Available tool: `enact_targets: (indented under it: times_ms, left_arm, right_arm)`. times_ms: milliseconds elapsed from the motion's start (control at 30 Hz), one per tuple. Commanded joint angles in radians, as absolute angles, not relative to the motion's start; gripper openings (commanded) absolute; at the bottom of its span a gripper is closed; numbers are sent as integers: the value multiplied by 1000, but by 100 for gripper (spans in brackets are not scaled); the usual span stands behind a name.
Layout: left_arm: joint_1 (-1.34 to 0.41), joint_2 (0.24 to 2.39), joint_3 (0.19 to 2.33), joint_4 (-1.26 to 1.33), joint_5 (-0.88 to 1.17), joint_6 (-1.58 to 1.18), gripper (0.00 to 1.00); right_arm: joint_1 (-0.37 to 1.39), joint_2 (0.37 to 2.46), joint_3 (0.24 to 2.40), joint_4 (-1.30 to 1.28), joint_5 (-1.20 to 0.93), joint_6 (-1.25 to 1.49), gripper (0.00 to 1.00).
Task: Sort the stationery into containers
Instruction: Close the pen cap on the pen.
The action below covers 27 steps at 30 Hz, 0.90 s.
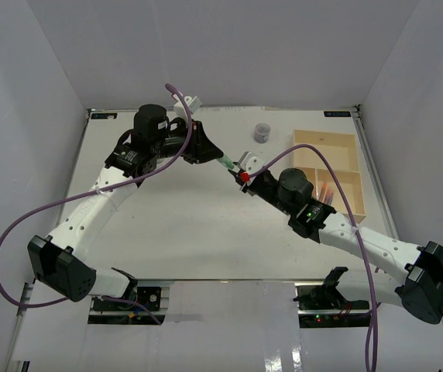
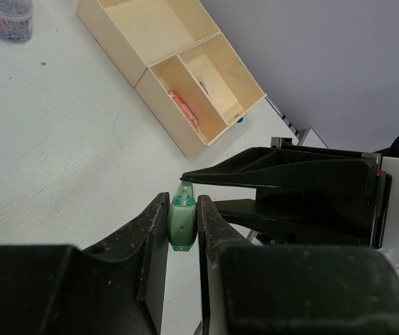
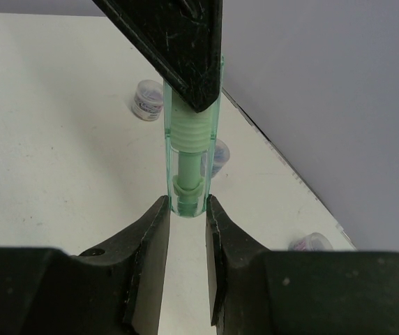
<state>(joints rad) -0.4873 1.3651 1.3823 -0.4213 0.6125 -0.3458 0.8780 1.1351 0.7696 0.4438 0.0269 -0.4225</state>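
**A:** While both arms meet over mid-table, the green pen hangs between them, left gripper pinching one end, right gripper pinching the other!

**B:** Handover, I'd say. The tray holds a few orange items in one small compartment; this pen and the pot sit outside it.

Bright, even overhead light is noted; faint shadows are cast on the table. Glare is seen past its near edge.
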Motion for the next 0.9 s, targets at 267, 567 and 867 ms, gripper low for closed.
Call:
enact_targets:
  times_ms: [267, 567, 867]
  left_arm:
    - [-535, 1407, 1302, -568, 701, -357, 0]
    - [-545, 1417, 1273, -540, 698, -365, 0]
    - [-548, 1399, 1288, -534, 612, -383, 1]
  right_arm:
    - [888, 1112, 956, 807, -21, -445, 8]
    - [888, 1121, 1002, 825, -57, -436, 8]
    - [887, 1117, 971, 790, -60, -419, 8]
